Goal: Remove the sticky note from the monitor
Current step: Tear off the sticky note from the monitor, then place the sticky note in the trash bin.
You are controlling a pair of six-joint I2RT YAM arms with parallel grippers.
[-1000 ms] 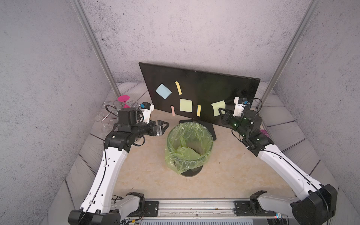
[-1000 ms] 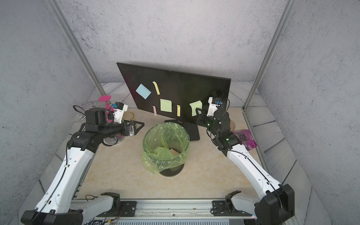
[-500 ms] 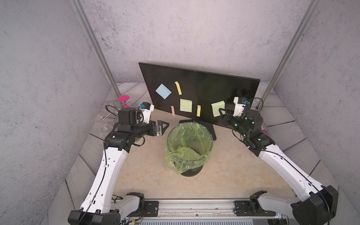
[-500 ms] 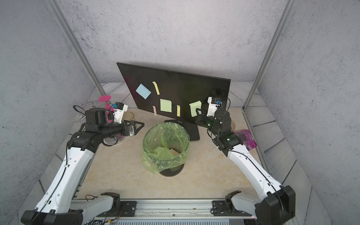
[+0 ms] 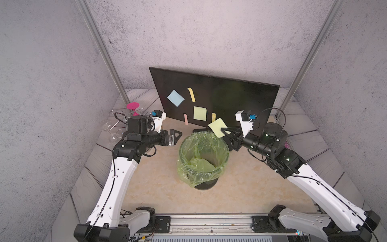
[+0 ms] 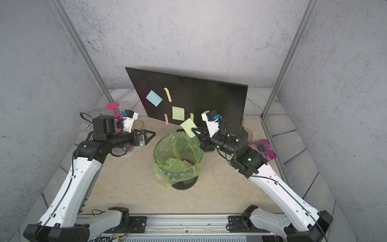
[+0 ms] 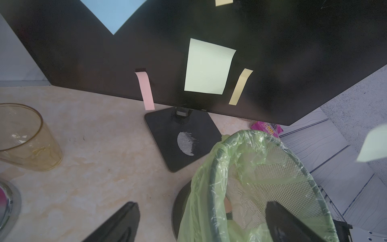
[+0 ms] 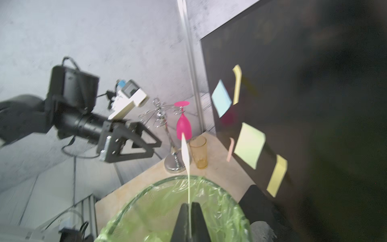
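Note:
The black monitor (image 5: 240, 98) stands at the back of the table, also seen in a top view (image 6: 209, 94). My right gripper (image 5: 225, 132) is shut on a pale green sticky note (image 5: 217, 127), held clear of the screen above the far rim of the bin. In the right wrist view the note (image 8: 186, 155) stands edge-on between the closed jaws of the right gripper (image 8: 190, 207). Several other notes stay stuck on the screen, among them a blue one (image 5: 175, 98) and a green square (image 5: 200, 113). My left gripper (image 5: 177, 135) hovers open and empty left of the bin.
A mesh bin with a green liner (image 5: 185, 142) sits in front of the monitor's stand base (image 7: 167, 134). A glass rack with a pink glass (image 5: 134, 106) and an amber cup (image 6: 139, 125) stand at the back left. A purple packet (image 6: 262, 147) lies at the right.
The green note that was stuck on the screen's right part has come off in my right gripper, which has moved left to the bin. The left arm has not moved.

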